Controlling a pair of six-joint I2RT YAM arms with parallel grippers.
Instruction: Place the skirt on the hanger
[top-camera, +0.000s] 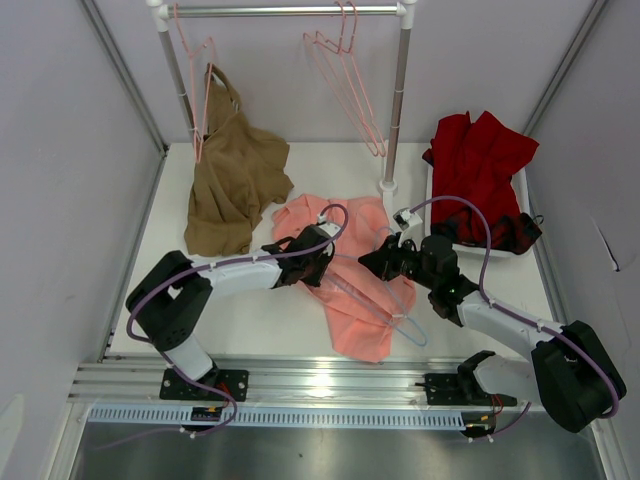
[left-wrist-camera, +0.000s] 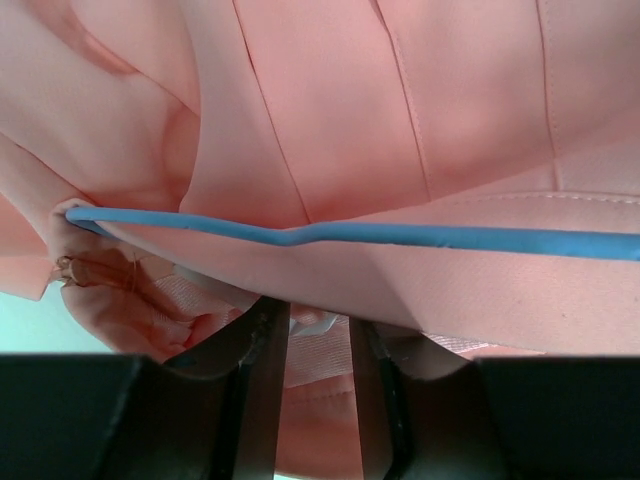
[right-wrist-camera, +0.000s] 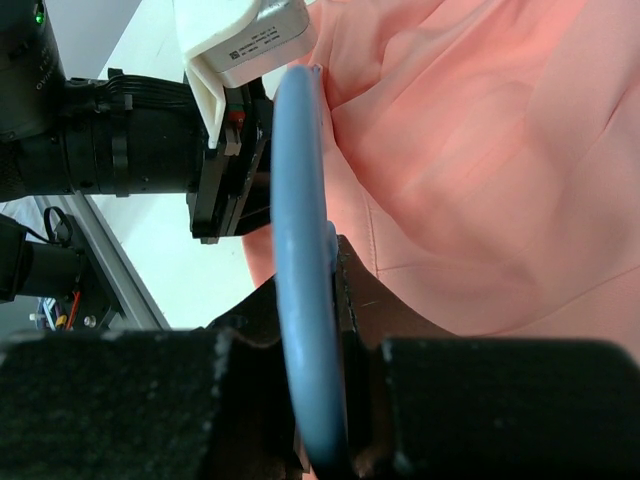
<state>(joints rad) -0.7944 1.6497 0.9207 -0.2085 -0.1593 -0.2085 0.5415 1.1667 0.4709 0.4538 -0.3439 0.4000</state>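
Nearest the arms' bases, the hanger (right-wrist-camera: 300, 200) is held in the right gripper (right-wrist-camera: 312, 325), whose fingers are clamped tight on the thin blue wire. In the overhead view one rounded blue corner is seen at the near right of the skirt (top-camera: 350, 300), which lies crumpled at the middle of the table between the two arms.

Just to the left, the left gripper (left-wrist-camera: 318, 345) is pressed into the pink cloth. A fold of fabric and pale lining sits between its part-spread fingers (left-wrist-camera: 262, 380); whether that fold is pinched cannot be told.

Just beyond those fingertips the blue wire runs crosswise, left to right, on the skirt, and its left end is tucked into a gathered edge. The coming move is judged to turn on this: the wire's long axis lies across the left fingers, so cloth would have to be drawn over that end by the left arm, which is nearer.

Farther back, a tan garment (top-camera: 235, 190) hangs at the left, pink hangers (top-camera: 345, 80) on the rail, and a red garment (top-camera: 480, 170) at the far right.
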